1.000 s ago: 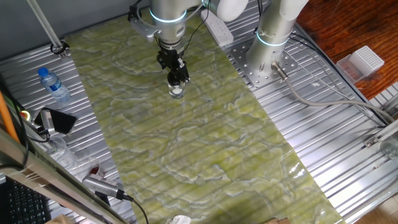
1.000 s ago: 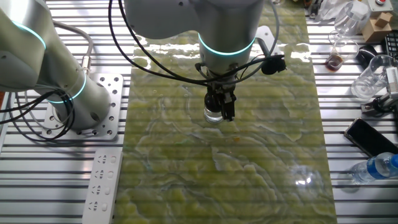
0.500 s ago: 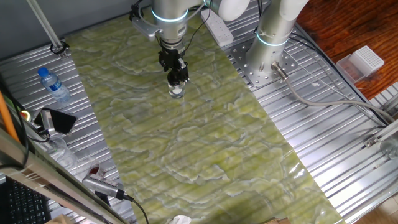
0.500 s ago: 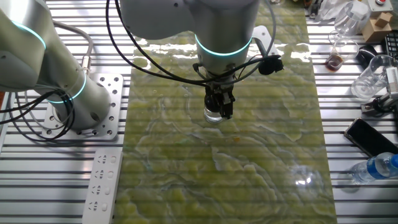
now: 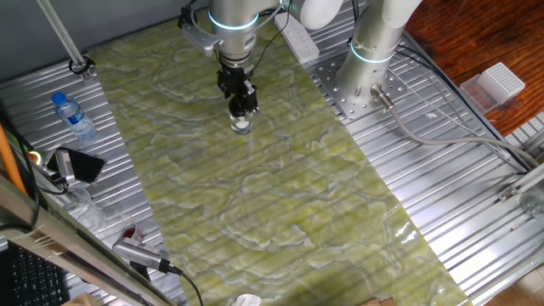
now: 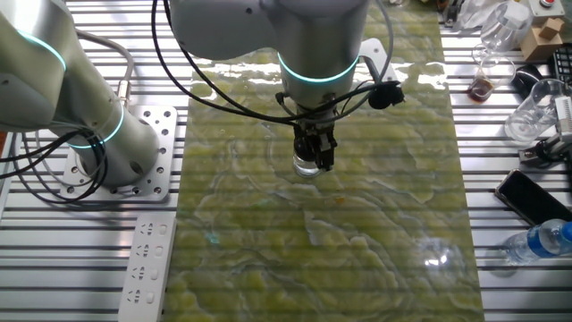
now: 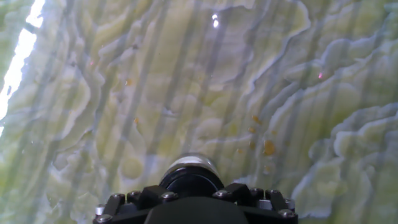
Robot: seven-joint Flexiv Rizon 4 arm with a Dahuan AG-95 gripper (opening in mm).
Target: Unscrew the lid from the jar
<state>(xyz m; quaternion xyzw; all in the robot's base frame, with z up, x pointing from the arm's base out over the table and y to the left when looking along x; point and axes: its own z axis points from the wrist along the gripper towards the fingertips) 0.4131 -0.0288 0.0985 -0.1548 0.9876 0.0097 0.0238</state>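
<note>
Stood upright on the green marbled counter: a small clear glass jar, directly beneath the gripper. Fingers seemingly clamped around the black lid, though partly hidden. Lid apparently not yet off; most unscrewing judged remaining.

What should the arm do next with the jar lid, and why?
Probably keep twisting the wrist to loosen the lid. The gripper sits closed around it from above, and the jar stands upright on the green mat with the lid seemingly not lifted off.
</note>
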